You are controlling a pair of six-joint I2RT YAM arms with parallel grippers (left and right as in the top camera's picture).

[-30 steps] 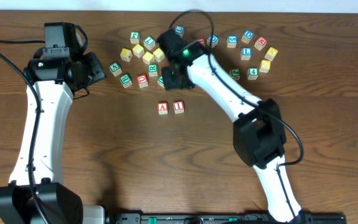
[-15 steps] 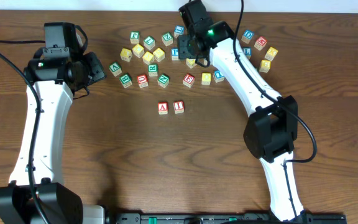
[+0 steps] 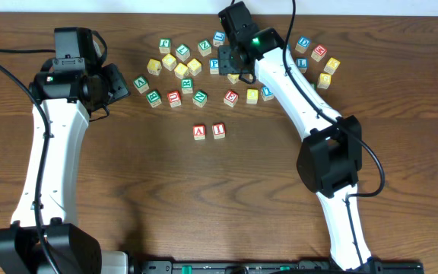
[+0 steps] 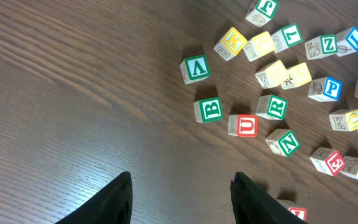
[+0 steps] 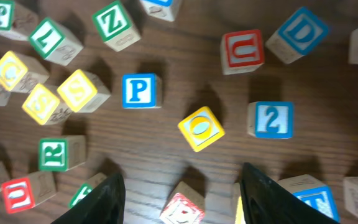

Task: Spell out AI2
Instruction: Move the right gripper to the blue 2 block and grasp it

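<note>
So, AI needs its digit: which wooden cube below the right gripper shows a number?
The blue-printed wooden cube marked 2, beside the yellow O cube: the only digit.

Your table point(image 3: 166, 198) is dark grained wood with a slight sheen. Blocks point(image 5: 138, 91): pale wood, painted faces. Left fingers point(image 4: 120, 199) look matt black.

1. Dark wooden table point(image 3: 166, 198).
2. Blue P block point(image 5: 139, 91) lies apart from a tilted yellow O block point(image 5: 201, 128).
3. Green A block point(image 4: 196, 68) sits near green B block point(image 4: 209, 109).
4. Red U block point(image 4: 243, 126) lies just beside the B block.
</note>
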